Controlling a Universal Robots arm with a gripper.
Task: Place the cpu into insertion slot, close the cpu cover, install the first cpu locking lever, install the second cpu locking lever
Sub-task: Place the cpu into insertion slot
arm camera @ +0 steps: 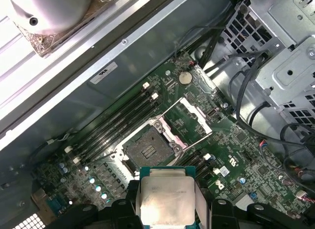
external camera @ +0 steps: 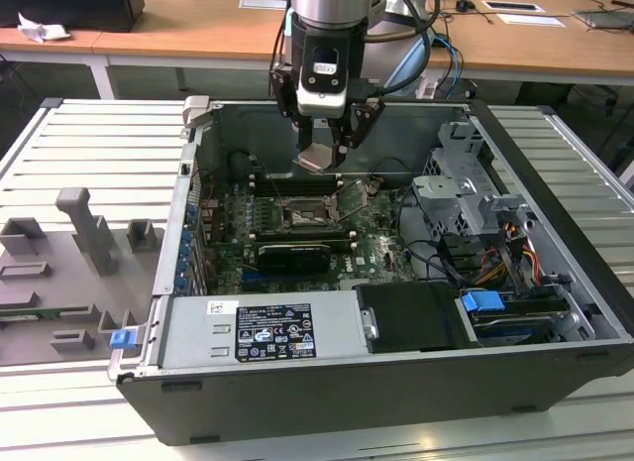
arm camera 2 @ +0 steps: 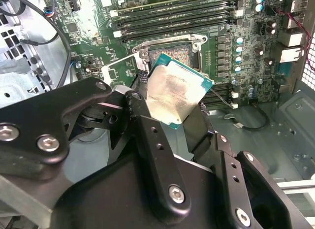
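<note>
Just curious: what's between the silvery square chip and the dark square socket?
Only bare air separates the silvery square cpu from the insertion slot, exterior view.

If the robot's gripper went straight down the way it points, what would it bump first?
Probably the square silver-rimmed insertion slot with its dark centre, or the green board beside it; depth is unclear. The flat silvery-tan cpu held in the gripper would touch first.

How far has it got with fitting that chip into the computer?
Only the pickup looks done. The tool grips the cpu above the motherboard; it is not seated. The insertion slot lies empty, and the cpu cover beside it stands flipped open. Placing, closing and locking are all left.
</note>
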